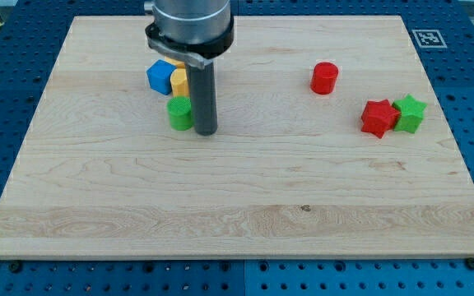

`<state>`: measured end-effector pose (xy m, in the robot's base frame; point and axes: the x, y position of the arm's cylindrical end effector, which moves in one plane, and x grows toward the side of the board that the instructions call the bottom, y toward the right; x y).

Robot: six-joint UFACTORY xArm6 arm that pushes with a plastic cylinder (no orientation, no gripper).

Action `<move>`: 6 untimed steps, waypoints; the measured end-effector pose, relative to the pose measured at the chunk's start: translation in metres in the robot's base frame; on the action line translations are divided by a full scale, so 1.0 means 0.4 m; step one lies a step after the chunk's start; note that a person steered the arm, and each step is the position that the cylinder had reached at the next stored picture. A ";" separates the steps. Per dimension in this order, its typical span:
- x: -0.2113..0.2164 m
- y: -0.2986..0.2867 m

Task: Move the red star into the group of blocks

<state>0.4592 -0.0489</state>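
My tip [207, 131] sits just right of the green cylinder [179, 113], beside the blue cube [160, 76] and a yellow block [180, 81] on the table [237, 205]. There's no gripper here, just a rod, so nothing opens or pinches. The red star [378, 117] lies well apart at the view's right, touching the green star [410, 113]; a red cylinder [324, 78] stands between. Best bet: swing round to the red star's right, wedge between the stars, push left steadily.
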 end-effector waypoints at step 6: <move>0.051 0.103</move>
<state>0.4798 -0.0077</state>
